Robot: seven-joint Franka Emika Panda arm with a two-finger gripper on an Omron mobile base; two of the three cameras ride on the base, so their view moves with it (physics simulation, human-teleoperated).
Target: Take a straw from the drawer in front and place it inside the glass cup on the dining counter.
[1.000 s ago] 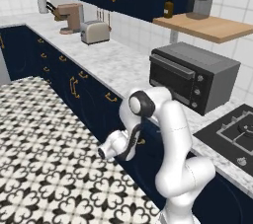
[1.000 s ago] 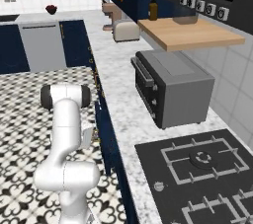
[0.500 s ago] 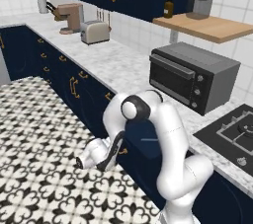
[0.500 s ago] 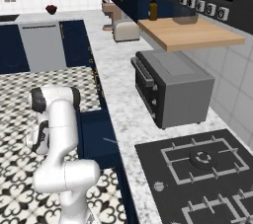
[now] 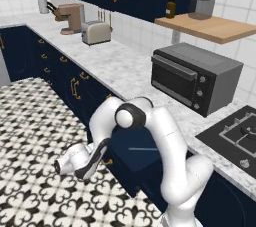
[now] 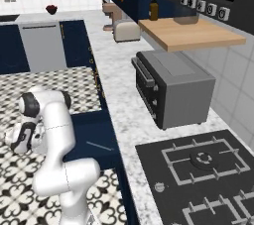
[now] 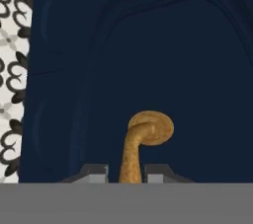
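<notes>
The straw [image 6: 99, 146] lies exposed in the opened drawer [image 6: 94, 137], whose brass handle [image 7: 140, 144] is straddled by the gripper [image 7: 126, 172]; over-pulling risks unseating it.

gripper [image 7: 127, 171] straddling brass handle [image 7: 141, 144]; navy drawer [image 7: 148, 45] front ahead; patterned floor [image 7: 12, 80] left

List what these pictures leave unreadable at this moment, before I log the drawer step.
- Claw: in the hand view only two tips show either side of the curved brass bar handle; contact can't be judged.
- Thin pale straw: a faint line inside the open navy-blue drawer in the right base view; too thin to read.
- Drawer interior: partly covered by the white arm in the left base view.
</notes>
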